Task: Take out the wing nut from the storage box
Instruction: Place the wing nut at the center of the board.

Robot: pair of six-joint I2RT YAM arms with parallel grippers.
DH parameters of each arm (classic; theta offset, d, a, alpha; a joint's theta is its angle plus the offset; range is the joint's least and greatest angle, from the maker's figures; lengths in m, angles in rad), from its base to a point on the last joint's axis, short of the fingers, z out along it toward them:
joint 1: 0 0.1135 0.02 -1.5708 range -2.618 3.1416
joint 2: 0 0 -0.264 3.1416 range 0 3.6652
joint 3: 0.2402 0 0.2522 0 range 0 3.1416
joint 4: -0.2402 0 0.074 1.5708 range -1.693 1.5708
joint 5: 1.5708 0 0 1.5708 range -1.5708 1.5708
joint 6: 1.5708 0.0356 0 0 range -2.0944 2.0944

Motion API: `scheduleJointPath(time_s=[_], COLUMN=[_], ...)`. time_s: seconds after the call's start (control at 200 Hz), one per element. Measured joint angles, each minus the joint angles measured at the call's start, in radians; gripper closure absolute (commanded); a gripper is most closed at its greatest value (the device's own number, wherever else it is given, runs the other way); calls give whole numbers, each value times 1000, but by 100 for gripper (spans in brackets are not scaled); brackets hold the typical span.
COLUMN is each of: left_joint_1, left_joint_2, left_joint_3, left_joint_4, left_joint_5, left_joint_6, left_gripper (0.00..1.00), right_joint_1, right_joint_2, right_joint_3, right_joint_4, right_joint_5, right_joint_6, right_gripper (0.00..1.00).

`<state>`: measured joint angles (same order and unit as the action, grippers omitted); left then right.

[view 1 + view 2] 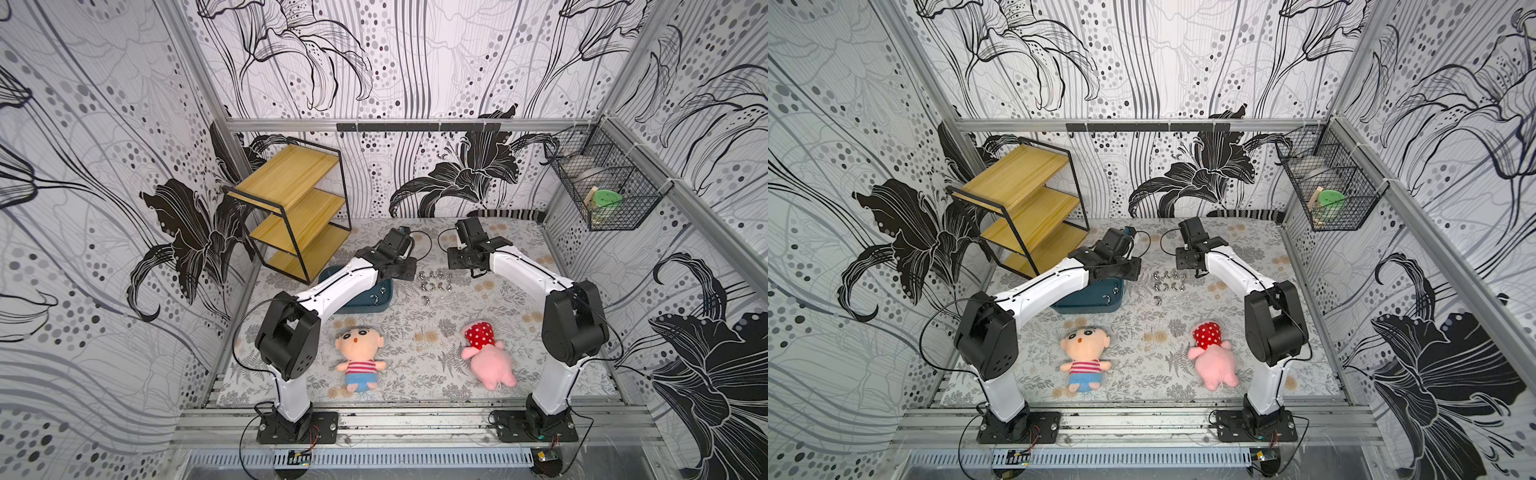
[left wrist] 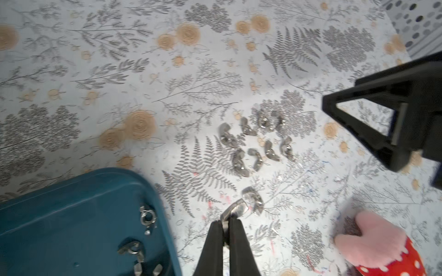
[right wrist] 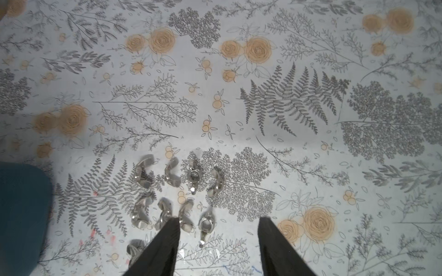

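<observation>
Eight wing nuts (image 3: 172, 172) lie in two tidy rows of four on the flowered counter (image 3: 311, 71), a ninth nut (image 2: 252, 198) sits a little apart on the box side, and number ten is up in the grip! The left jaws are clenched on that wing nut (image 2: 235, 210), pinching one wing so the rest juts out past the tips. It's a thin hold, but I'd say it leaves the body free to go down flat.

The nut hangs outside the dark teal storage box (image 2: 71, 215), clear of its rim and just beside the ninth nut. Whether it touches the counter, I cannot tell.

In both top views the left arm (image 1: 345, 282) reaches across the box and hides most of it, which fits a carry from tub to rows.

Over on the other side, the right arm (image 1: 523, 266) hovers above the laid-out rows. The right jaws are released, spread wide, with nothing between them. My read is that it's waiting rather than working.

At least three more nuts (image 2: 148, 216) lie on the box floor, so the job looks partway through.

The next move, I'd judge, is a gentle release next to the ninth nut, starting a third row. The risk is a nudge that scatters the neighbours, or the nut tipping off its wing.
</observation>
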<state>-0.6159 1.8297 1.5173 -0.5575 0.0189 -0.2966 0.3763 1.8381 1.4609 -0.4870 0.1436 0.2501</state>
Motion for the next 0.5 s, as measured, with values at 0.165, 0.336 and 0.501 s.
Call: scheduleJointPath(time_s=[0.165, 0.336, 0.501], left_joint_1=[-84, -145, -182], left_joint_2=[66, 154, 249], left_joint_3=[66, 92, 125], left_joint_4=[1, 4, -8], left_joint_5=[0, -1, -47], left_joint_6=[-19, -58, -102], left_gripper=[94, 93, 92], right_joint_1=[-56, -121, -147], right_joint_2=[-28, -51, -61], right_joint_3=[-68, -117, -130], right_joint_4=[10, 24, 31], right_joint_5=[15, 41, 57], right_joint_6=[28, 49, 53], right_gripper=[41, 41, 41])
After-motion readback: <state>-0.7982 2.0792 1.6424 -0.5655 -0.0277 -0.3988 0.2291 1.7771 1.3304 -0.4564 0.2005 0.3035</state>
